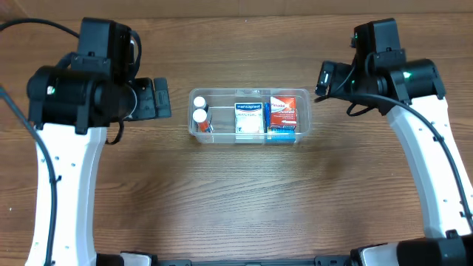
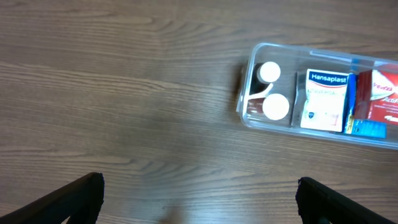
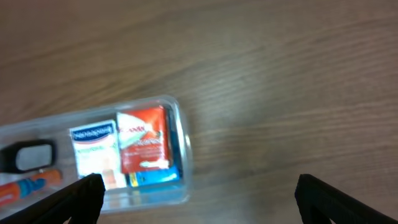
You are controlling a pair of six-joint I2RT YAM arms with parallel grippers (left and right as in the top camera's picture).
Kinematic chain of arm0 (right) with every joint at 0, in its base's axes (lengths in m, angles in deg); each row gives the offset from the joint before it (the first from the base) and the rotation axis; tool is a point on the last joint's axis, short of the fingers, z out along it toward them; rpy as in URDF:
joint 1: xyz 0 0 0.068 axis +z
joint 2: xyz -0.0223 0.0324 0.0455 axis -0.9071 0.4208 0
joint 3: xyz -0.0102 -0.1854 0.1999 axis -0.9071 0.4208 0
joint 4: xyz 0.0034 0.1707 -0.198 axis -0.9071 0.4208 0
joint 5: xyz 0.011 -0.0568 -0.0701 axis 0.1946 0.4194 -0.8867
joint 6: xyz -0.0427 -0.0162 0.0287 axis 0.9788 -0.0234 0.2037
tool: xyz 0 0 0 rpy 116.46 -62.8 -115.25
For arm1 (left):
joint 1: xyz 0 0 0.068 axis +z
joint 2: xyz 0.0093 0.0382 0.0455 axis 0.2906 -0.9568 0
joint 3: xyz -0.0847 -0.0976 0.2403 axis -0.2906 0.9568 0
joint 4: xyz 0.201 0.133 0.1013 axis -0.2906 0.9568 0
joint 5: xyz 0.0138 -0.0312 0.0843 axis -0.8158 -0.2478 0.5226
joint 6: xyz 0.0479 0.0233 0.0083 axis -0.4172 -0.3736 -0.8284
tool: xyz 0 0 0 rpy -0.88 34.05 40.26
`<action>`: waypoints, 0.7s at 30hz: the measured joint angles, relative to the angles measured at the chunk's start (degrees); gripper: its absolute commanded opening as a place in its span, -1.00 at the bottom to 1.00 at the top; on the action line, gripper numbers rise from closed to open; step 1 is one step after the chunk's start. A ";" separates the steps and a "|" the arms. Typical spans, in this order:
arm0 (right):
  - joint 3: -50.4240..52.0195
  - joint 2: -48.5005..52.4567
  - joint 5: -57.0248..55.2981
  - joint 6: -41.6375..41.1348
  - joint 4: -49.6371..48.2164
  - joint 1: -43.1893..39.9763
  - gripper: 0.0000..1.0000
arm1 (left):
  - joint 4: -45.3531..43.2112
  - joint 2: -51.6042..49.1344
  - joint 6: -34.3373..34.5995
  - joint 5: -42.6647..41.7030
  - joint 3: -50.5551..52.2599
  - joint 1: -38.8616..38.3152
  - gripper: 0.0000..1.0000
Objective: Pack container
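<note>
The clear container (image 1: 250, 91) sits mid-table. It holds two white-capped bottles (image 1: 199, 108) at its left end, a white Hansaplast box (image 1: 250, 117) in the middle, and a red box (image 1: 283, 110) over a blue box (image 1: 281, 135) at the right. My left gripper (image 1: 160, 98) hovers left of the container, open and empty; in the left wrist view its fingers (image 2: 199, 199) span bare wood, with the container (image 2: 244, 115) at the upper right. My right gripper (image 1: 325, 77) hovers right of the container, open and empty; in the right wrist view its fingers (image 3: 199, 196) frame the container's right end (image 3: 181, 127).
The wooden table (image 1: 244, 199) stretches around the container. No loose items show on it in any view. Both white arms run down the left and right sides of the overhead view.
</note>
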 measured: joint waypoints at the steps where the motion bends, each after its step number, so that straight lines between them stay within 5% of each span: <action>1: 0.22 0.07 0.00 0.02 0.55 0.00 1.00 | 0.04 -0.59 -0.13 -0.02 0.00 0.00 1.00; 11: 3.98 -12.57 0.07 -1.42 2.69 0.00 1.00 | -0.04 2.14 -1.51 -0.17 0.24 -1.97 1.00; 14: 11.45 -21.88 0.17 -1.68 -0.31 0.00 1.00 | -2.23 9.84 -2.23 0.13 3.37 -5.14 1.00; 21: 31.78 -41.81 0.61 -4.85 -2.84 0.00 1.00 | -8.22 39.74 -2.54 1.09 28.52 -6.27 1.00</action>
